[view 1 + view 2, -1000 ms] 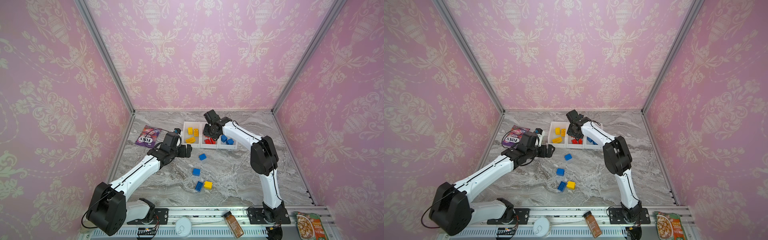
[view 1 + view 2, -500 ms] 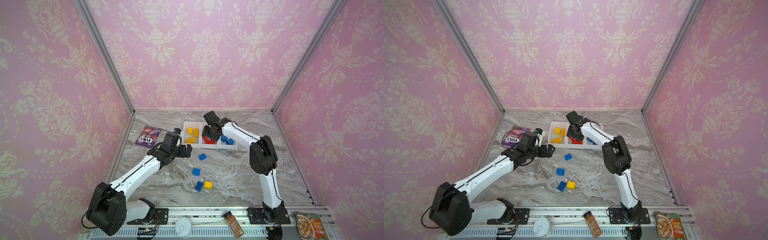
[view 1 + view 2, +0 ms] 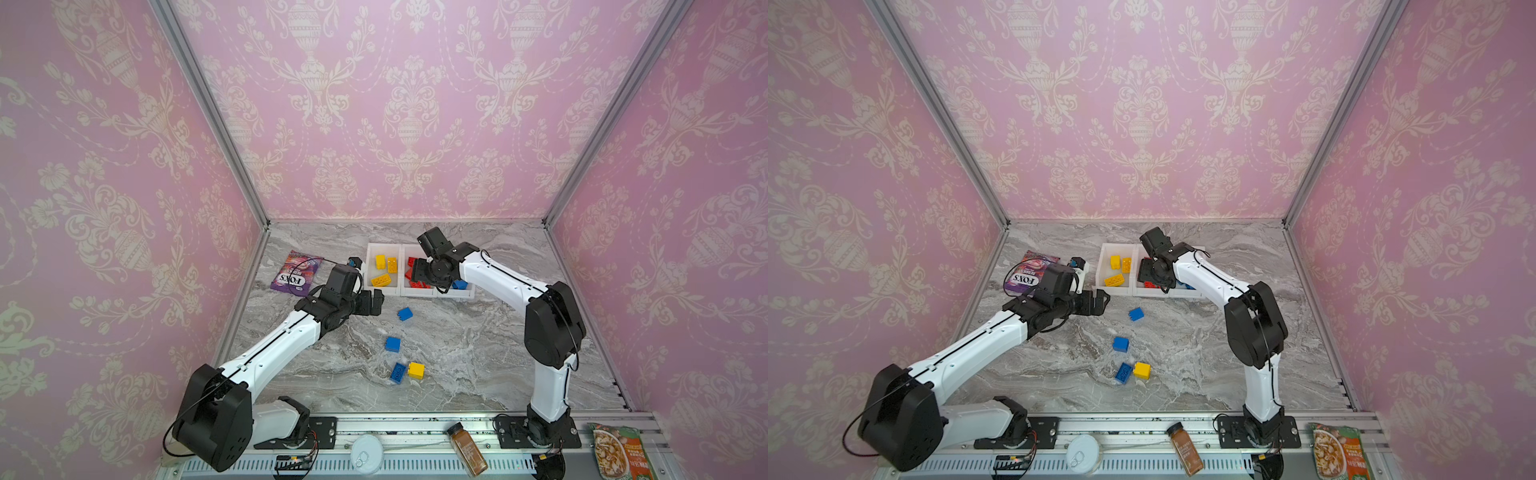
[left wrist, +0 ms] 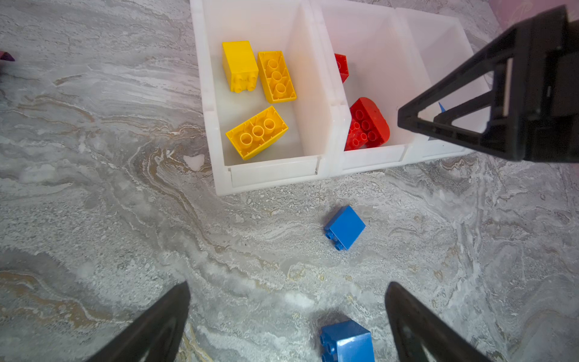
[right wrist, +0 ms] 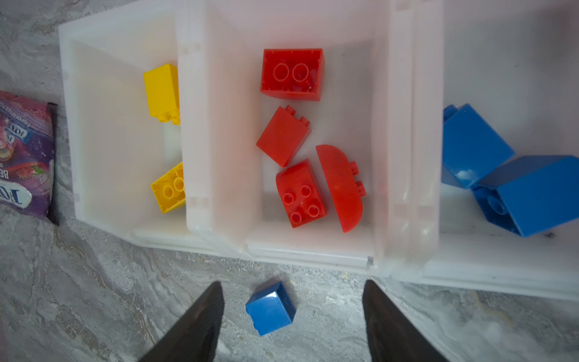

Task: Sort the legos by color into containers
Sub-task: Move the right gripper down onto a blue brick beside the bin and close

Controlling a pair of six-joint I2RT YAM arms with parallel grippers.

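Note:
The three joined white containers (image 3: 417, 292) stand at the back middle. The left one holds yellow legos (image 4: 257, 131), the middle one red legos (image 5: 300, 192), and the right one blue legos (image 5: 529, 194). Three blue legos (image 3: 405, 313) (image 3: 392, 344) (image 3: 398, 372) and a yellow one (image 3: 416, 370) lie loose on the marble. My right gripper (image 3: 422, 274) hangs open and empty above the middle container's front edge. In its wrist view a blue lego (image 5: 271, 308) lies on the table below, between the fingers. My left gripper (image 3: 372, 304) is open and empty, left of the containers, above the table.
A purple candy bag (image 3: 296, 274) lies left of the containers. On the front rail sit a round tin lid (image 3: 365, 453), a spice bottle (image 3: 467, 449) and a food packet (image 3: 619, 455). Pink walls close in the left, right and back sides.
My right gripper's jaws have spread wider over the middle container. That arm has shifted a little to the right, my left arm has stayed where it was, and the loose legos have not moved.

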